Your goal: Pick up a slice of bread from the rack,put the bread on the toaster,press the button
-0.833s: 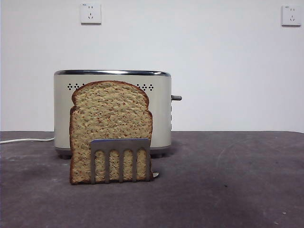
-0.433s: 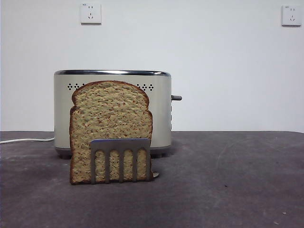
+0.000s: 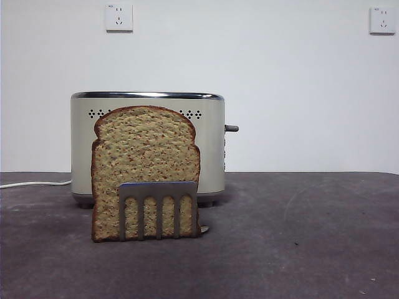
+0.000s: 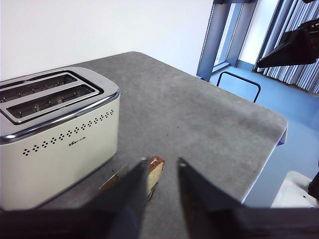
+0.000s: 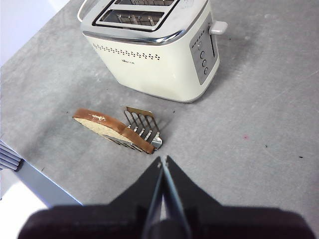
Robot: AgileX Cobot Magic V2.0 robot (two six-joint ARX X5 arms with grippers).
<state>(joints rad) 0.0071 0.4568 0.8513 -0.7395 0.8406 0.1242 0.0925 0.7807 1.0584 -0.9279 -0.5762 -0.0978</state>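
the left gripper [image 4: 160, 167] hangs above the table [image 4: 209, 124] with its jaws a narrow way apart and nothing between them; past the gap, well below, shows the top edge of the bread [image 4: 154, 169]. the right gripper [image 5: 163, 162] also hangs high over the table, its jaws pressed together and empty, with the rack [image 5: 142, 127] and the bread below and just beyond its tips. neither gripper touches anything, and neither shows in the front view.

the bread [image 3: 146, 168] stands upright in the rack [image 3: 159, 208], its rounded top reaching nearly to the toaster's rim. in the front view the rack's flat bar and prongs cover the lower right part of the slice. from the right wrist view the slice [image 5: 112, 129] is seen edge-on, its dark crust along the top, leaning against the prongs.

the toaster [image 3: 146, 146] stands just behind the bread and rack, apart from them, on the grey table [image 3: 299, 237]. its two slots [image 4: 45, 94] are open at the top, and no slice is in them. on its end face is a column of round buttons [image 5: 203, 55], with a lever [image 5: 218, 27] sticking out beside them; the lever [image 3: 231, 128] shows at the toaster's right side in the front view. a white cord [image 3: 34, 184] runs off from the toaster's left side. two wall sockets [image 3: 119, 17] sit on the white wall behind.
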